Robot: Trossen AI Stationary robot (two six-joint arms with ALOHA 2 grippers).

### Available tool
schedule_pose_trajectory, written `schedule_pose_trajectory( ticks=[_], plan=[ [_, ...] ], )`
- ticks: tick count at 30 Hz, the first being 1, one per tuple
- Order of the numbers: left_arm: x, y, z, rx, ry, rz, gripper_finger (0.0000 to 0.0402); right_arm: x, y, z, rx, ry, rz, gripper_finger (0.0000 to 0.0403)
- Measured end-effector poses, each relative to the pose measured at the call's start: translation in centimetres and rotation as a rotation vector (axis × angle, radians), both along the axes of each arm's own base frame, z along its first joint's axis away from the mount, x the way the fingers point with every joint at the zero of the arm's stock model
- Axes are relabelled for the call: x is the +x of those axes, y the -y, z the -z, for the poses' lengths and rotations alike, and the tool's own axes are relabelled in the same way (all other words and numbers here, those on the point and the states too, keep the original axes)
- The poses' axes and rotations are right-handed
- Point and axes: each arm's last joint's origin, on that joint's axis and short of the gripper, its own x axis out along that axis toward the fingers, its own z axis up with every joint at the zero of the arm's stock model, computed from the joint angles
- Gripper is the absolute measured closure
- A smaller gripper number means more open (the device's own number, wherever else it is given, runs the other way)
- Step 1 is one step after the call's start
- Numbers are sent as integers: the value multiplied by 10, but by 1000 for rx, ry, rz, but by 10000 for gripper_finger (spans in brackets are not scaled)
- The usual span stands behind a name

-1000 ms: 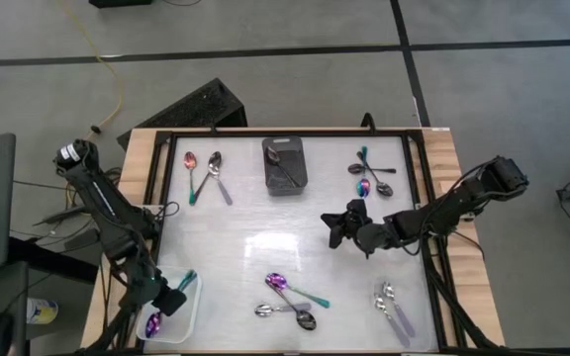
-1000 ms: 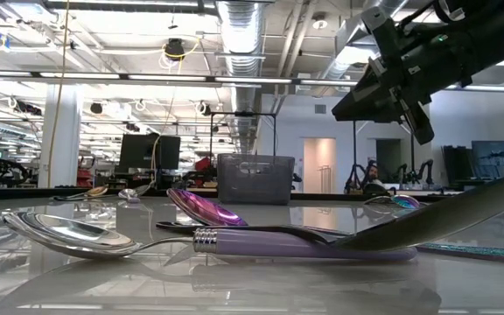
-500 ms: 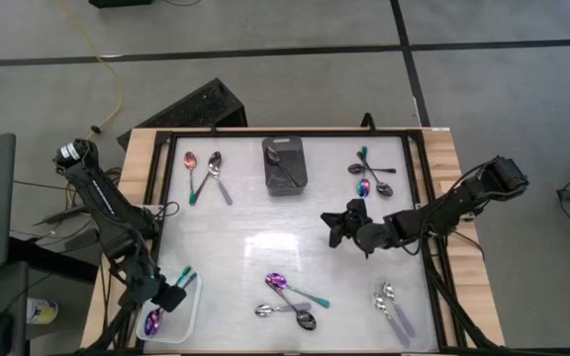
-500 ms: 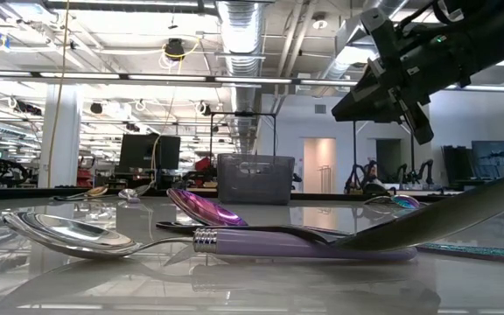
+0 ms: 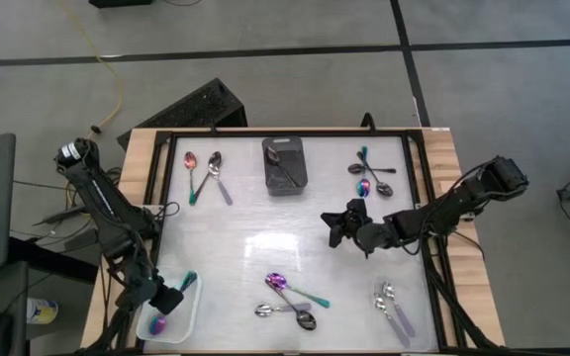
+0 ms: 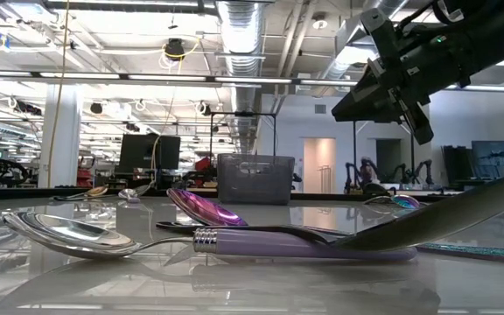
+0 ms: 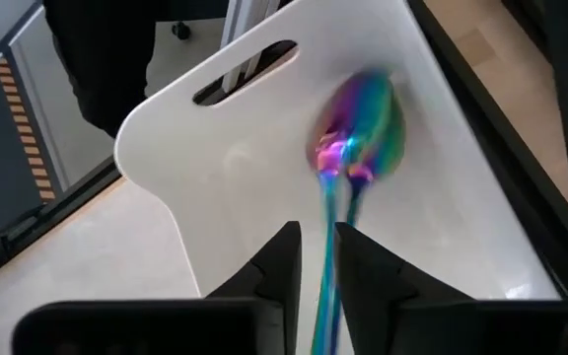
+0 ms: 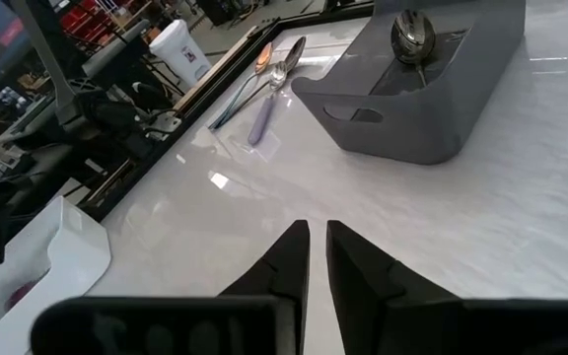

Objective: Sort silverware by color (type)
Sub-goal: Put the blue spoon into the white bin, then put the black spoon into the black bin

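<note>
One rainbow spoon (image 7: 355, 138) is being released by the left gripper (image 7: 314, 258) over the white tray (image 5: 188, 318), apparently to gather that finish there. Beyond the tray's far side, mid-table, the right gripper (image 5: 334, 226) hovers with fingers nearly together, empty, likely waiting.

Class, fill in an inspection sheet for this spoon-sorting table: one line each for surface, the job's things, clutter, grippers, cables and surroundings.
Surface: pale glossy table in a dark frame.
Job's things: three spoons far left; spoon group far right; spoon cluster near centre; spoon pair near right; one spoon in the grey bin; rainbow spoon lying in the white tray.
Clutter: nothing seen.
Grippers: left gripper over the white tray, letting go of the rainbow spoon's handle; right gripper hanging above the table's middle right, fingers close together, holding nothing.
Cables: yellow cable on the floor; dark leads beside the left arm.
Surroundings: grey floor, open workshop behind.
</note>
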Motion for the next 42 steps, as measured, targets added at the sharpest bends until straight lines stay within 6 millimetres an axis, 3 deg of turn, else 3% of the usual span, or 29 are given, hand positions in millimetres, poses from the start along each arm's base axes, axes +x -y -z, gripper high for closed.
schedule_pose_trajectory(
  ticks=[13,24,34,42],
  plan=[
    [0,2,-1,-6,13,-24,339,0,0,0,-2,0,0,337],
    [14,6,-12,-132,80,-381,339,1,-3,1,22,-19,-78,337],
    [59,-12,-34,-379,280,-722,339,-4,-18,1,-115,-90,-225,337],
    [111,-60,-37,-604,399,-921,339,-10,-32,3,-226,-150,-356,337]
  ],
)
